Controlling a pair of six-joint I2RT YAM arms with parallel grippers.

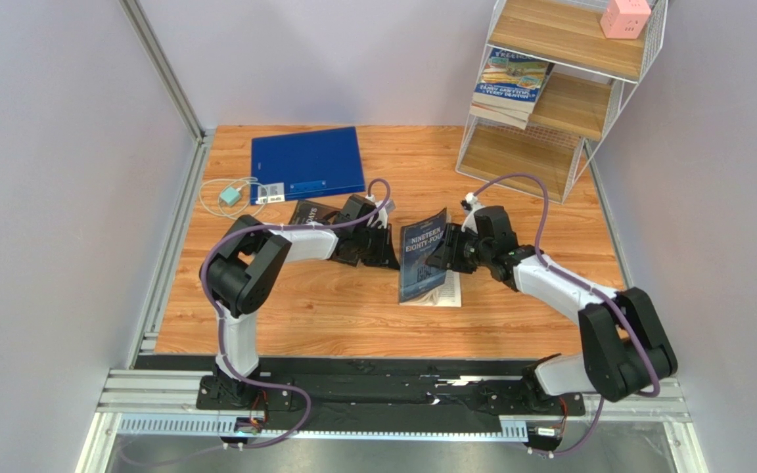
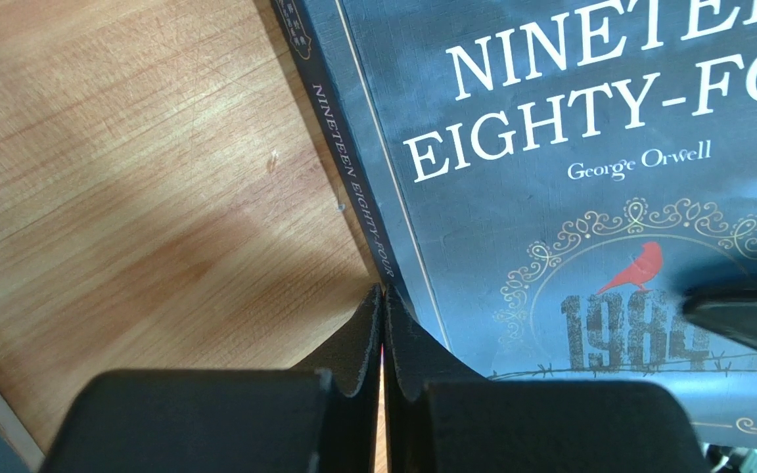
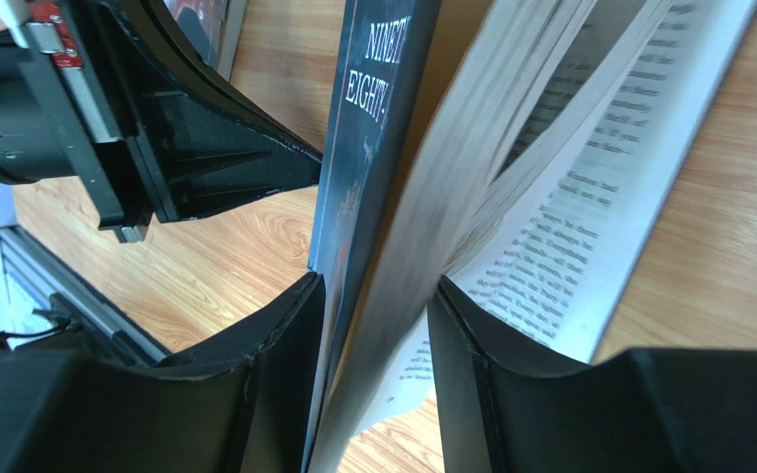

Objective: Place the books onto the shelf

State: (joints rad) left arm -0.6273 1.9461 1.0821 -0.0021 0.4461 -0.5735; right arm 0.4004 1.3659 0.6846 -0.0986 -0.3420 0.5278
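Right wrist view: right gripper (image 3: pixel 378 301) clamped on the Nineteen Eighty-Four book (image 3: pixel 363 148), which lay with its front cover and pages lifted at a slant between the two arms.
Jaws were about half-wide, one finger on the cover and the other on a block of pages, with loose pages fanned outside the grip onto the table (image 3: pixel 728 246). Left gripper (image 2: pixel 382 310) was fully closed and held nothing, tips at the book's spine edge on the side opposite the right. In the top view the book's long axis ran away from the bases, cover facing the left arm. Shelf (image 1: pixel 511 153) stood far right, well apart, nearer the right arm. Two books (image 1: pixel 511 84) lay on its middle board. Judgement: the carry goes up and right, and the loose pages could snag the wire frame. Dark book (image 1: pixel 306 211) lay under the left arm and the blue binder (image 1: pixel 306 163) beyond it, neither in that path.
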